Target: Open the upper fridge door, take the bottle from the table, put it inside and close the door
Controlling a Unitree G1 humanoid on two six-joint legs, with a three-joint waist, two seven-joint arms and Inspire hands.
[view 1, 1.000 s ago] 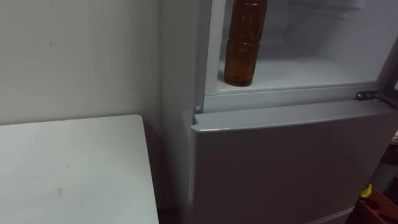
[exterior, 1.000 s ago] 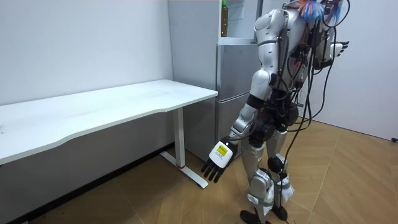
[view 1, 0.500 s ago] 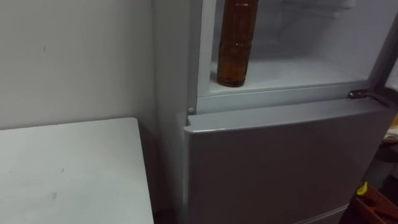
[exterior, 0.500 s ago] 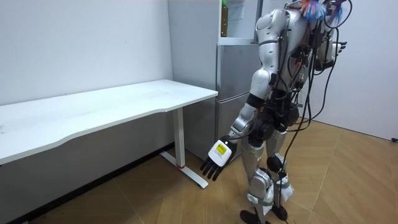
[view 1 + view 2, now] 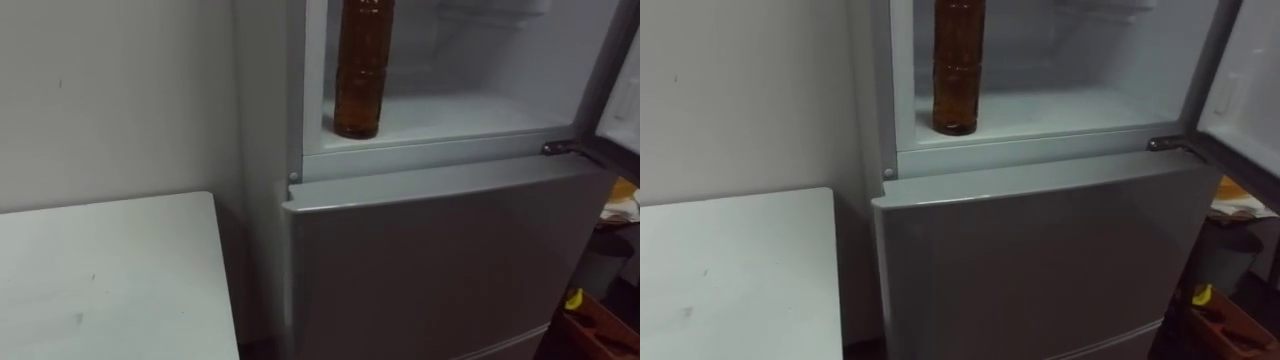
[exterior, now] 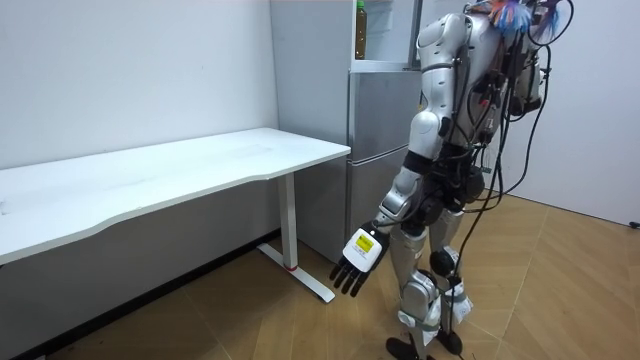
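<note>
A brown bottle (image 5: 361, 70) stands upright on the white floor of the upper fridge compartment (image 5: 470, 112), at its front left corner, with nothing touching it. The compartment is open, and its door (image 5: 1250, 90) is swung out to the right. In the room view I stand facing the fridge (image 6: 375, 130). My left hand (image 6: 358, 262) hangs open beside my thigh, fingers straight and pointing down. My right hand (image 6: 531, 85) is up at chest height, close to my torso and mostly hidden behind it.
The lower fridge door (image 5: 430, 260) is closed. A white table (image 5: 100, 280) stands left of the fridge, against the wall. Yellow and orange items (image 5: 590, 320) lie low on the right, past the fridge.
The eye view has shifted, so the fridge sits further left in it. My right hand has drawn in from reaching out toward my torso. The bottle has not moved.
</note>
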